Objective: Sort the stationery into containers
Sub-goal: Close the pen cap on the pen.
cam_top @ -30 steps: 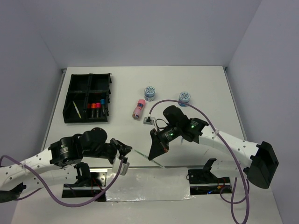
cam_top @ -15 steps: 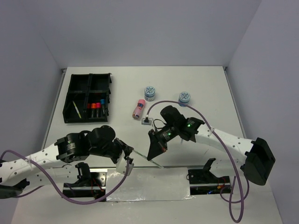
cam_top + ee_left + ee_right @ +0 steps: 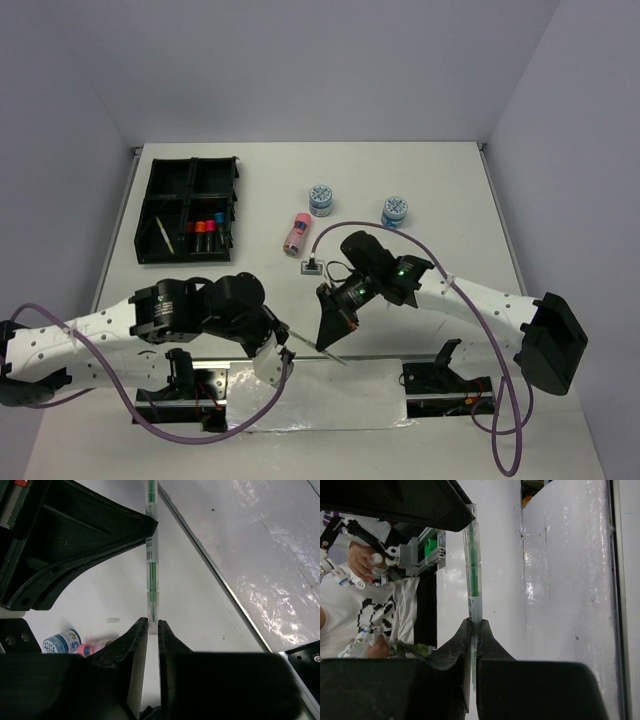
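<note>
The white bench [image 3: 440, 180] carried everything, with a shiny silver sheet [image 3: 330, 395] laid along its near edge. The left arm [image 3: 90, 335] reached in from the near left corner and the right arm [image 3: 480, 300] from the near right corner. They met close to the middle of the near edge.

The black organiser tray [image 3: 185, 261] sat by the left edge, toward the far left corner.

The right pincer [image 3: 473, 630] was clamped on the green pen [image 3: 151, 560], its jaws pressed against the barrel in the right wrist view. The left pincer [image 3: 153, 629] faced it from the other end, its jaws drawn almost together with only a thin gap. The pen's tip stood just inside the mouth of that gap. Whether the left jaws were pressing on the tip, I cannot tell. The pen itself was a clear barrel with a green core, stretched between the two pincers near the middle of the near edge.

Two round blue-white tubs [image 3: 320, 198] [image 3: 395, 210] stood apart from each other about mid-bench, toward the far edge. The pink tube [image 3: 296, 233] lay just nearer than the left tub.

In the tray, short black markers [image 3: 205, 228] with red, orange and blue caps lay side by side in the near right compartment. A thin yellow-green pen [image 3: 165, 236] lay slanted in the near left compartment.

A small grey square [image 3: 313, 267], the right arm's camera, hung above the bench between the pink tube and the arm's wrist.
</note>
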`<state>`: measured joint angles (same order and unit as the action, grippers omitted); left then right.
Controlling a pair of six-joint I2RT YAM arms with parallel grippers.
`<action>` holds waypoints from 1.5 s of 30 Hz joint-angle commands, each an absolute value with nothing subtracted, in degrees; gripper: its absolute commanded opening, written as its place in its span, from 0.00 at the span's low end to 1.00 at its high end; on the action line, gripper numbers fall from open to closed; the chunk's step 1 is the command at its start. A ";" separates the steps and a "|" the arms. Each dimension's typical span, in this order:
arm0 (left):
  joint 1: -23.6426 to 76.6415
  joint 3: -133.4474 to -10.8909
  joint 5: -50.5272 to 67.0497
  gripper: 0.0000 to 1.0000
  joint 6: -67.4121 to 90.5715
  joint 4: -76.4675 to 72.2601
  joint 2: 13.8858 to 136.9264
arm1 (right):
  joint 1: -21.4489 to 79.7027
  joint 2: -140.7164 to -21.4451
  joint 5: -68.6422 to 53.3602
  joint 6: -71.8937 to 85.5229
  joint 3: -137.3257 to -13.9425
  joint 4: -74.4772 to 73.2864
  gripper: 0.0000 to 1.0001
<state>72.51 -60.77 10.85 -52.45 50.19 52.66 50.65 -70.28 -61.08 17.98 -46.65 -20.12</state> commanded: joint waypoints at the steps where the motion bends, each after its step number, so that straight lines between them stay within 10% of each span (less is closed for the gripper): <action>1: 73.83 -62.85 12.66 0.28 -51.68 46.42 52.30 | 50.63 -68.91 -59.68 17.75 -45.53 -15.39 0.00; 12: 73.83 -63.89 3.17 0.57 -44.30 38.94 50.19 | 50.54 -66.45 -57.22 18.98 -44.91 -11.69 0.00; 13: 73.83 -64.16 2.03 0.65 -42.03 37.72 49.75 | 50.28 -66.45 -55.56 18.98 -44.91 -11.52 0.00; 14: 73.83 -65.12 0.28 0.99 -40.62 35.01 49.66 | 49.93 -65.84 -55.20 19.42 -44.30 -9.43 0.00; 31: 73.48 -64.18 -41.40 0.99 26.79 6.72 45.37 | 44.56 -48.79 -15.03 18.02 -40.44 5.70 0.00; 41: 68.83 -50.97 -10.66 0.99 21.54 -25.39 43.50 | 44.56 -34.72 -18.96 14.68 -35.77 11.69 0.00; 45: 61.10 -57.73 -0.04 0.83 26.08 -21.64 49.72 | 44.65 -31.47 -21.97 13.01 -35.07 12.66 0.00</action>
